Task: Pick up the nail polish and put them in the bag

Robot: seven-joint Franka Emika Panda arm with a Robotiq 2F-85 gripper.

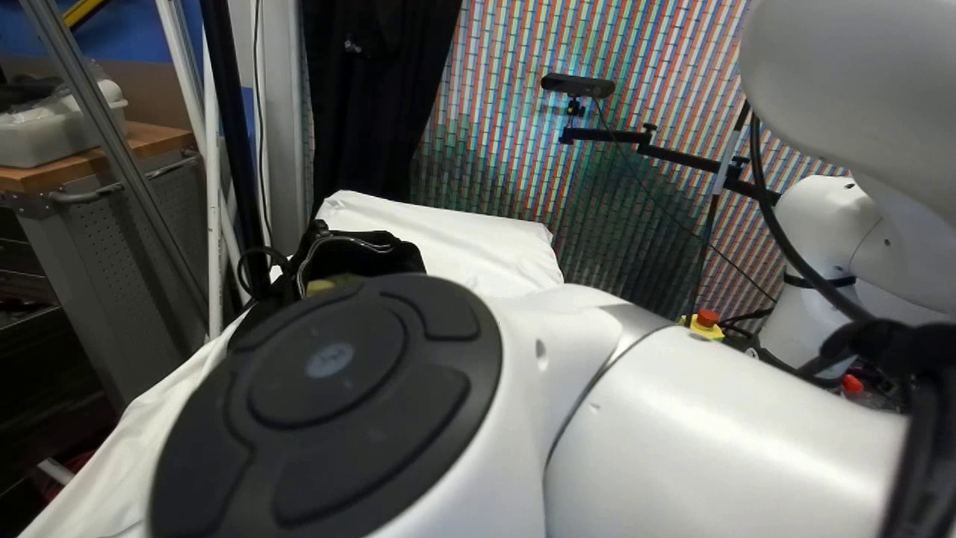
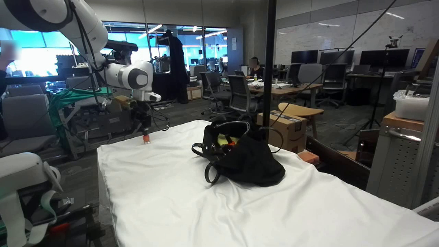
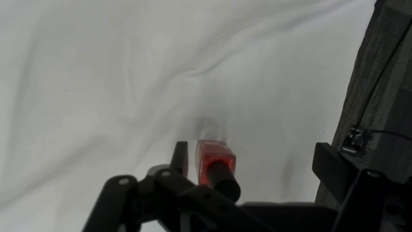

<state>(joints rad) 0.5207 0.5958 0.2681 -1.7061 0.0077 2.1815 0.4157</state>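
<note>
An orange-red nail polish bottle (image 3: 215,154) with a black cap stands upright on the white cloth in the wrist view. It also shows in an exterior view (image 2: 146,139) near the table's far left edge. My gripper (image 3: 252,158) is open around the bottle, which is near the left finger and well away from the right one. The gripper also shows in an exterior view (image 2: 144,126), above the bottle. The black bag (image 2: 252,163) lies mid-table with its mouth open, a yellowish interior and orange-red shapes inside. In an exterior view the arm partly hides the bag (image 1: 366,258).
The white-clothed table (image 2: 164,192) has an edge just right of the right finger in the wrist view. A black pole (image 2: 269,79) and a cardboard box (image 2: 284,133) stand behind the bag. The bag's strap loops (image 2: 212,173) spread onto the cloth.
</note>
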